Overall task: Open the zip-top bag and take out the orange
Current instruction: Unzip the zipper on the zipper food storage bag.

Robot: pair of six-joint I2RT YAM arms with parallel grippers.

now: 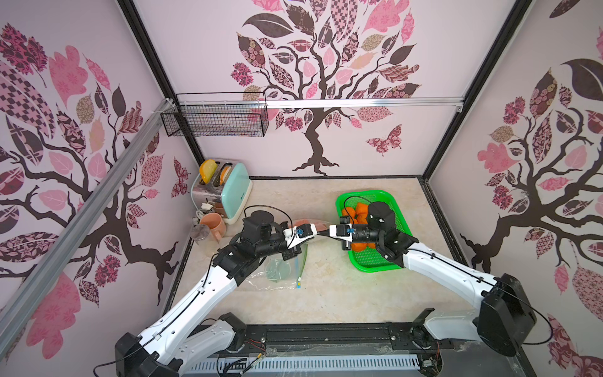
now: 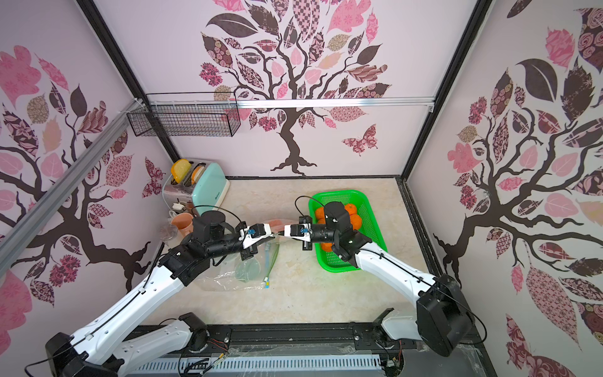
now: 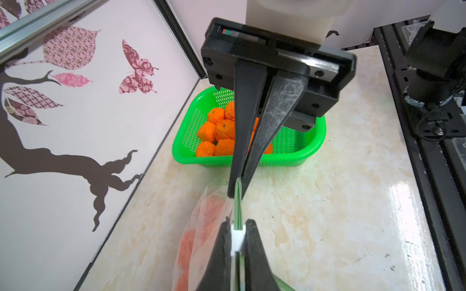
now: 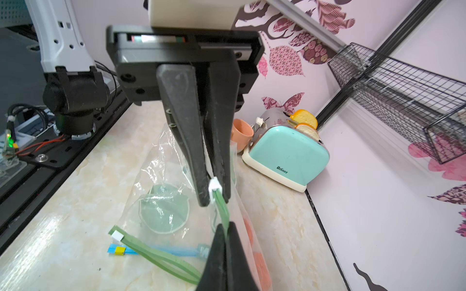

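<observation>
A: Are we in a real kitchen?
B: No. We're in a lab test cell dressed as one: tree-print wall panels (image 1: 202, 49) in a black frame (image 1: 145, 45), arms (image 1: 195, 293) bolted to a base rail (image 1: 326, 334), loose wiring (image 4: 37, 147).
A: What props do we see?
B: Toaster (image 1: 235, 192), mug (image 1: 213, 225), wire basket (image 1: 215, 119), marble-look desk (image 1: 326, 293).

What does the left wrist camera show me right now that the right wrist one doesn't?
Left wrist only: the green basket of loose oranges. Right wrist only: the toaster, the mug, the wire rack and a second clear bag lying flat. Both: the left gripper shut on the white slider, the right gripper shut on the green zip strip, and the zip-top bag with the bagged oranges.
</observation>
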